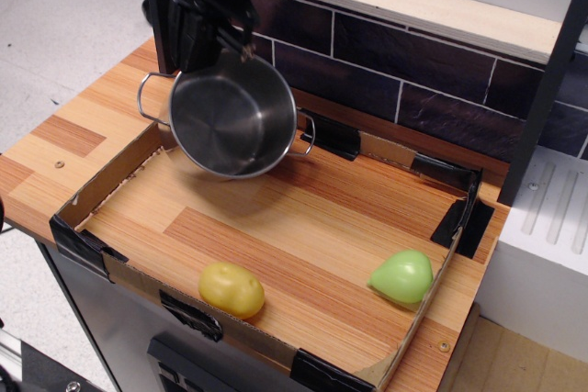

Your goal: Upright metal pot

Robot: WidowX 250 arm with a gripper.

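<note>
My tool (pixel 234 39) is clenched on the far rim of the pot (pixel 231 117), held tilted above the counter's (pixel 303 227) back-left corner, mouth toward camera. Risk, as I judge it: thin-rim grip slips, pot drops sideways.

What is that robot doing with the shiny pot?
The robot's black gripper is holding the metal pot by its rim, up off the wooden table. The pot is tilted, so its open top faces the camera. A yellow toy food and a green toy food lie near the front, away from the pot.
</note>
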